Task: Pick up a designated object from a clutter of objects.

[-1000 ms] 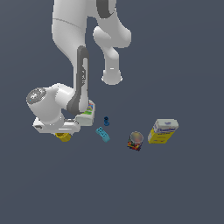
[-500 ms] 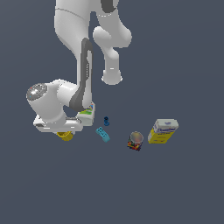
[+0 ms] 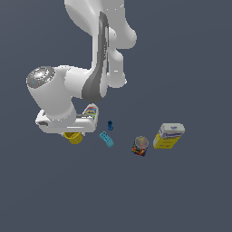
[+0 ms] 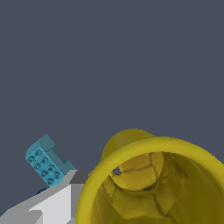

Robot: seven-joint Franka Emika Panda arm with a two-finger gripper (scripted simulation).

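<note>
Items: 1 yellow cup [image 3: 73,137], bottle [image 3: 91,111], block [image 3: 107,139], can [image 3: 141,146], box [image 3: 168,135].

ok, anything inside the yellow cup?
Wrist view looks into the yellow cup: only its own lumpy yellow walls and floor, no object. The lower interior is cut off by the frame, so that part can't be checked.

The exterior view is looking down from a raised position well back from the scene, taking in the arm [image 3: 97,68] and the full spread of objects on the dark surface. The wrist view is sitting very close to the yellow cup [image 4: 153,183], looking into its open top, with the cup filling much of the picture. Both views are sharing the yellow cup [image 3: 73,136] and the cyan block [image 3: 107,139] [image 4: 46,162] just beside it.
</note>
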